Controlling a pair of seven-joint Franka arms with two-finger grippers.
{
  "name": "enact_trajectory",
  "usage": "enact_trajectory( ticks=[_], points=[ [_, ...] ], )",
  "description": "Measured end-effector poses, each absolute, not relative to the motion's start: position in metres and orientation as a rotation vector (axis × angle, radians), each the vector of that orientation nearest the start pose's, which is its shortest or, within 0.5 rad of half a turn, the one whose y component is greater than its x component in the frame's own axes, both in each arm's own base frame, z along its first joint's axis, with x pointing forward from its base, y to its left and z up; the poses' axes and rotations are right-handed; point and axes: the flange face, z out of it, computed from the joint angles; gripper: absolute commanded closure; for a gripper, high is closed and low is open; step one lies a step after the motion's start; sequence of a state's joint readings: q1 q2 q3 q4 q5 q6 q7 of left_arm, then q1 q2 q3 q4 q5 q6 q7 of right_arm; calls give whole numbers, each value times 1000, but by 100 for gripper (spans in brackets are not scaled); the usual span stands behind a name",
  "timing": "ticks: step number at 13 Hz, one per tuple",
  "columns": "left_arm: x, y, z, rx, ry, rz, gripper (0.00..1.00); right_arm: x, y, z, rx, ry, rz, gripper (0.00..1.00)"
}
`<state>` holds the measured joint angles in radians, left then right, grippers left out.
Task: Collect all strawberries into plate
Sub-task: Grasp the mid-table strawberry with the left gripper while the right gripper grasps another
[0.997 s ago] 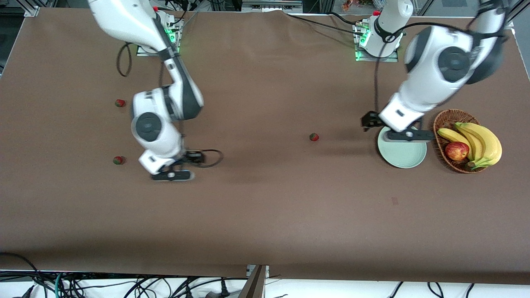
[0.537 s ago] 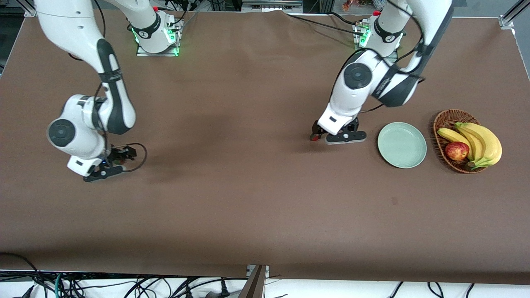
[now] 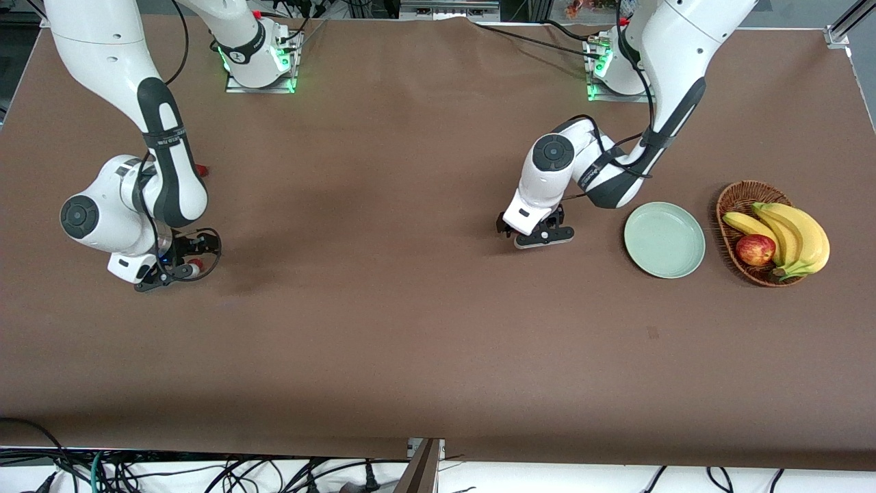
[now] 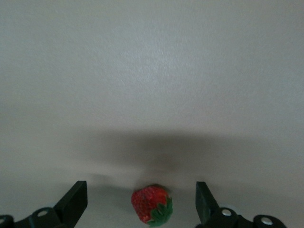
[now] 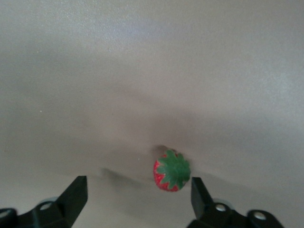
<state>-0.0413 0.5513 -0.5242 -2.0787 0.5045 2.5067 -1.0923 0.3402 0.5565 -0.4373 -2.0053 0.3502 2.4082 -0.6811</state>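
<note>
Both arms were found displaced from a second earlier: the left gripper [image 3: 530, 233], formerly over the plate [image 3: 664, 239], had been carried down over the mid-table strawberry [image 4: 152, 205], and the right gripper [image 3: 174, 266], formerly nearer mid-table, had been brought toward its own end of the table.

Item, left gripper: fingers [image 4: 76, 202] spread wide, the berry lying on the cloth between them, untouched. It was judged to be so placed for a straddling pinch.

Item, right gripper: fingers [image 5: 76, 197] apart, a second strawberry [image 5: 171, 171] framed between them, green top up, not gripped; whether they had begun to draw in could not be told. In the front view a speck of red was seen at that gripper.

Item, third strawberry [image 3: 201, 169]: largely hidden by the right arm, farther from the front camera than the right gripper.

Item, plate: bare, no berry in it yet, beside the wicker basket [image 3: 736, 198] toward the left arm's end of the table, holding bananas [image 3: 794, 233] and an apple [image 3: 755, 249].

Nothing was noted between the mid-table berry and the plate; the basket stood just beside the plate.
</note>
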Motion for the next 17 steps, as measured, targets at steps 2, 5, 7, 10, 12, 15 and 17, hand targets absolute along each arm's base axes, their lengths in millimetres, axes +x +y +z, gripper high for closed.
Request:
enact_trajectory(
  ticks=[2, 5, 7, 10, 12, 15, 17],
  points=[
    [484, -319, 185, -3112, -263, -5, 0, 593, -57, 188, -3071, -595, 100, 24],
    [478, -324, 183, -3111, -286, 6, 36, 592, -63, 184, -3074, -610, 98, 46],
    [477, -324, 183, -3109, -310, 8, 64, 592, -63, 183, -3072, -620, 100, 60],
    [477, -324, 181, -3104, -345, 13, 94, 592, -63, 182, -3072, -628, 99, 79],
    [478, -324, 182, -3102, -360, 10, 95, 593, -63, 183, -3072, -628, 98, 81],
    [486, -320, 187, -3107, -387, -7, 98, 597, -60, 186, -3069, -628, 78, 81],
    [501, -307, 198, -3118, -441, -21, 99, 604, -49, 192, -3066, -604, 47, 81]
  ],
)
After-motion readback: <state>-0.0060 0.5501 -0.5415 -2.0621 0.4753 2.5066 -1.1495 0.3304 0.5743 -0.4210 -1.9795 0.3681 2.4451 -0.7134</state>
